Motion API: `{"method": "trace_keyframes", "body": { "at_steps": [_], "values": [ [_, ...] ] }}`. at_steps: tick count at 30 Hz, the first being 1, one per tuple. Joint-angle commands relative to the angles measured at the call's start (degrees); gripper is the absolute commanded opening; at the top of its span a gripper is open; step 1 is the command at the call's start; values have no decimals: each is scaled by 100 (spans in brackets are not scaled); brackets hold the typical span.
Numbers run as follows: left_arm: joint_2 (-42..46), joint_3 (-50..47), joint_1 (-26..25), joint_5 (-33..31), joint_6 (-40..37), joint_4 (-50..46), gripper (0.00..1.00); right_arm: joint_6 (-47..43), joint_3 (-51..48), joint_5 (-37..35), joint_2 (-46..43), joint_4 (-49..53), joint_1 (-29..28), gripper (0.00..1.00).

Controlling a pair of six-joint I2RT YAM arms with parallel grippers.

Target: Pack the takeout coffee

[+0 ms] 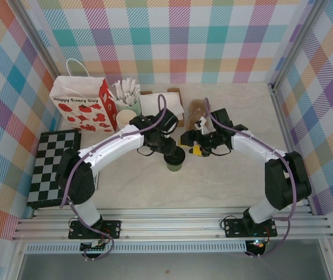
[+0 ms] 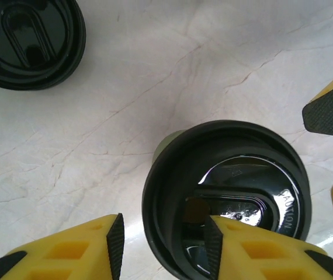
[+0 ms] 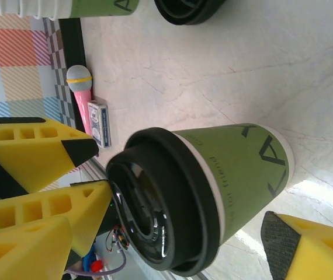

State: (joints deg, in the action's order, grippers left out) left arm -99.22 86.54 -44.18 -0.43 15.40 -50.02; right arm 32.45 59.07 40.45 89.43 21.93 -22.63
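Observation:
The takeout coffee (image 1: pixel 174 165), a green paper cup with a black lid (image 2: pixel 231 198), stands upright mid-table. My left gripper (image 1: pixel 171 153) hangs right above it. In the left wrist view that gripper (image 2: pixel 163 239) is open: one yellow finger is over the lid's centre and the other is off its left rim, with a gap on both sides. My right gripper (image 1: pixel 197 147) sits beside the cup on the right. In the right wrist view it (image 3: pixel 180 192) is open wide around the cup (image 3: pixel 236 175), and neither pad touches it.
A loose black lid (image 2: pixel 26 41) lies on the table close behind the cup. At the back left stand a strawberry paper bag (image 1: pixel 82 105), a stack of cups (image 1: pixel 127 115) and napkins (image 1: pixel 160 105). A chessboard (image 1: pixel 52 166) lies left. A pink microphone (image 3: pixel 80 93) and card deck (image 3: pixel 98 122) lie by it.

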Motion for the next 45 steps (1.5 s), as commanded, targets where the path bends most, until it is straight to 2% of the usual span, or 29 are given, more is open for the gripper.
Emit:
{"method": "trace_keyframes", "body": {
  "at_steps": [1, 5, 8, 10, 12, 13, 17, 20, 27, 45],
  "values": [
    [215, 217, -48, 121, 107, -195, 43, -254, 96, -116, -31, 288, -48, 88],
    [342, 307, 46, 229, 247, -237, 47, -253, 53, -292, -106, 357, -96, 95],
    [758, 154, 214, -305, 783, -182, 70, 119, 7, -618, -212, 408, -188, 100],
    [1110, -141, 392, -1265, 1640, -270, 88, 674, -168, -781, -361, 151, -323, 100],
    [1343, -600, 572, -1725, 2268, -271, 99, 1131, -292, -1140, -535, -10, -544, 100],
    [1418, -826, 650, -1814, 2538, -235, 100, 1279, -300, -1326, -602, -38, -669, 100],
    [1446, -1725, 915, -1407, 3418, 155, 100, 1664, 13, -2623, -637, 583, -1209, 100],
    [1296, -2086, 921, -1193, 3802, 488, 100, 1778, 54, -3132, -613, 669, -1455, 100],
    [933, -2326, 896, -624, 3885, 1120, 100, 1962, 59, -3113, -464, 238, -1661, 100],
    [291, -2249, 835, -442, 3703, 1448, 100, 1839, 363, -3310, -172, 274, -1895, 100]
  ]
}}
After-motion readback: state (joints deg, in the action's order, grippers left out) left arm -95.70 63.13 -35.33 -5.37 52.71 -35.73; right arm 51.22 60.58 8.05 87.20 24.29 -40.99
